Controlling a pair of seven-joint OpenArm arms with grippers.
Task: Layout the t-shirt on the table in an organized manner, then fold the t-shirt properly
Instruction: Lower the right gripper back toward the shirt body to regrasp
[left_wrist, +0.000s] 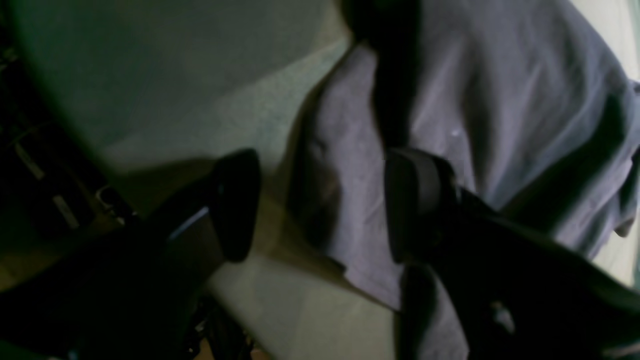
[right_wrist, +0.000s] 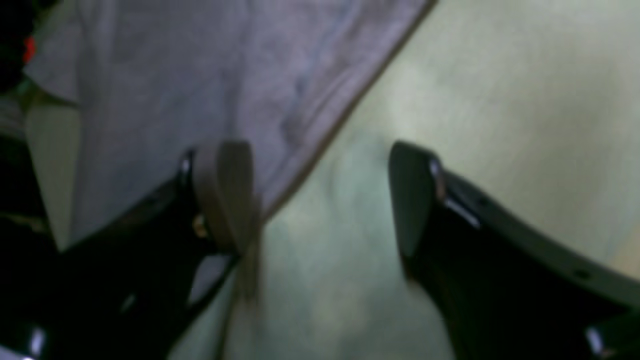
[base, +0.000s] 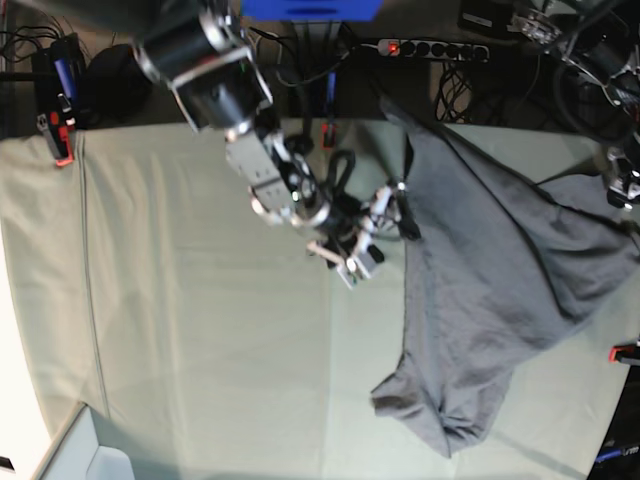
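My right hand (right_wrist: 320, 200) is spread wide, holding nothing, right at the straight edge of the plain grey cotton t-shirt (base: 490, 290). My left hand (left_wrist: 320, 205) is open too, one finger over its fabric. The shirt's bunched lengthwise on the mint-green cloth worktop (base: 200, 320), so the right's closer to that edge.

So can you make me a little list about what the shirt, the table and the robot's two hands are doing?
shirt: plain grey cotton t-shirt, crumpled, not laid flat, on the side of the table nearer the left arm
table: wide surface under pale green creased cloth
right end effector: open, holding nothing, hanging over the shirt's straight edge
left end effector: fingers apart around a fold of the shirt; whether they pinch it cannot be told
folding: not started
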